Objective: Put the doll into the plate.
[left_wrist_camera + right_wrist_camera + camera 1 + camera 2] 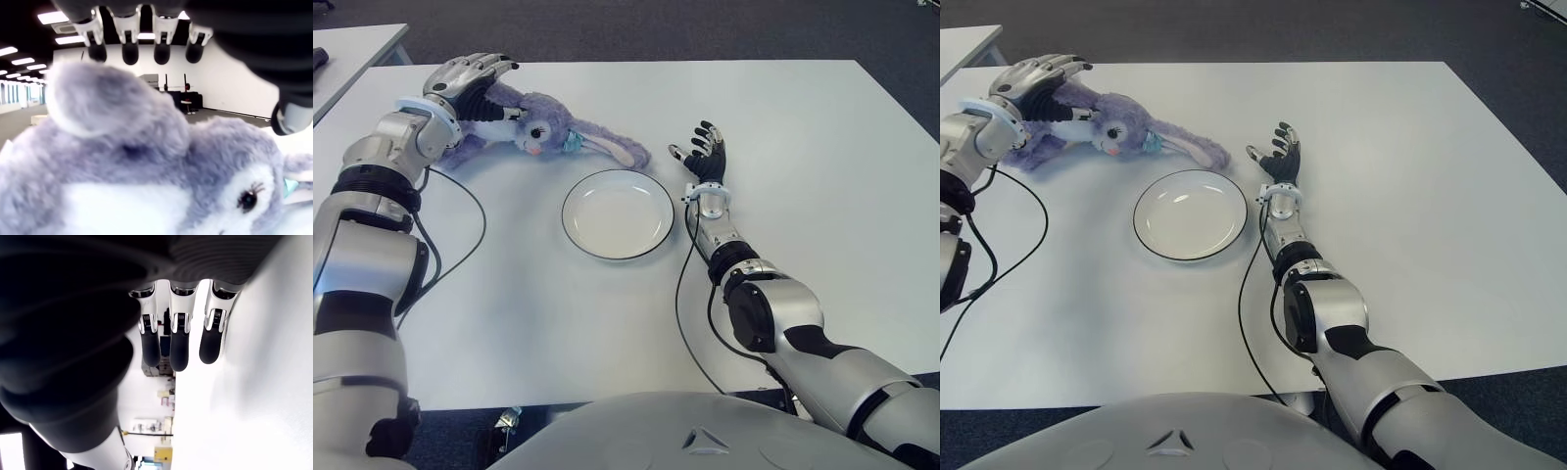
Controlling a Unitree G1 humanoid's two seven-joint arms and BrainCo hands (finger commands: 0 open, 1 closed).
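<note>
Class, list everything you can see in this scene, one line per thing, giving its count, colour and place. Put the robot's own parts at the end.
Plush bunny doll: one, lilac with a white face, lying on the table's far left, behind the plate, ears pointing right.
Plate: one, white with a dark rim, mid-table, nothing in it.
Table: one, white, under everything.
Second table: one, white, far left corner, partly seen.
Cables: two, black, trailing on the table from each wrist.
Left hand: one, silver and black, over the doll's body, fingers spread above it.
Right hand: one, black and silver, right of the plate, fingers open, holding nothing.
</note>
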